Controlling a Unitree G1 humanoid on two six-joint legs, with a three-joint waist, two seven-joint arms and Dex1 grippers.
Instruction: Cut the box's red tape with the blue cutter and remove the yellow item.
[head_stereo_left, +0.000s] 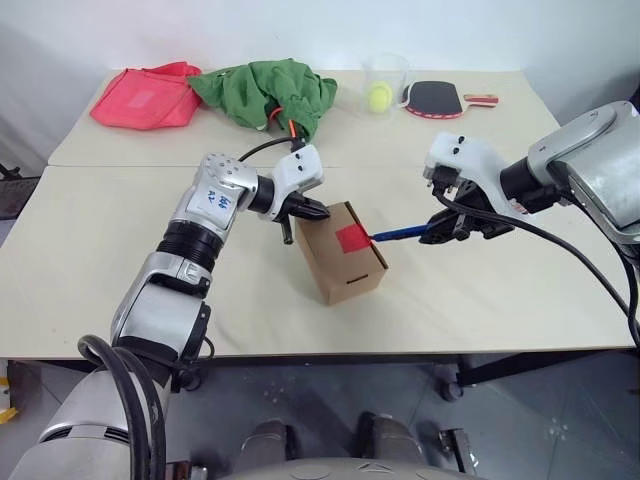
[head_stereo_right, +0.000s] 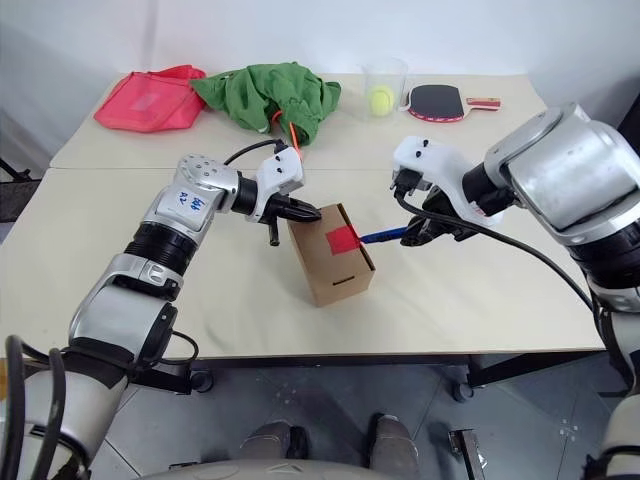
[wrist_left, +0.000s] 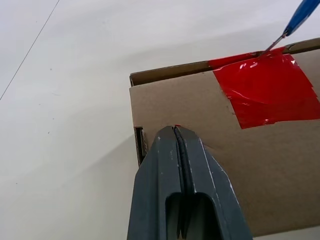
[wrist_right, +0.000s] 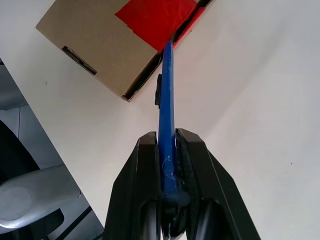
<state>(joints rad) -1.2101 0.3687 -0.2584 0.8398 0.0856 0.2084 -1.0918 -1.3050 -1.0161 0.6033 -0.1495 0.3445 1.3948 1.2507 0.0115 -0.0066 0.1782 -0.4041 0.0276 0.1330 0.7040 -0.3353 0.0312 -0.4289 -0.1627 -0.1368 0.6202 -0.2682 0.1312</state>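
Right gripper (wrist_right: 167, 145) is clamped on the blue cutter (head_stereo_left: 398, 235), its two black fingers pinching the handle so the shaft runs straight out along them toward the box (head_stereo_left: 342, 252). That small brown carton sits near the middle of the desk (head_stereo_left: 480, 300), with the red tape (wrist_left: 265, 90) spanning the seam on its top face and folding over the edge that faces the cutter. From the left wrist view, the dark tip meets the tape right at that edge, where the flap gap shows as a dark line; whether the tip has actually bitten through or only rests on the surface is hard to tell from these angles. Left gripper (wrist_left: 176, 131) is fully closed with nothing between its fingers, and its tip presses on the carton's top at the side away from the cutter, serving as a brace. To do the cut well, I would judge that the blade should follow the seam line under the tape, drawn along the gap between the flaps rather than dragged across the cardboard, with only light downward force so the carton does not skid or tip. The brace should keep its pressure opposite the pull of the stroke, and stay off the tape so it never lies in the blade's path. No sign of the yellow item yet; presumably it is inside the shut carton, so the stroke should stay shallow.
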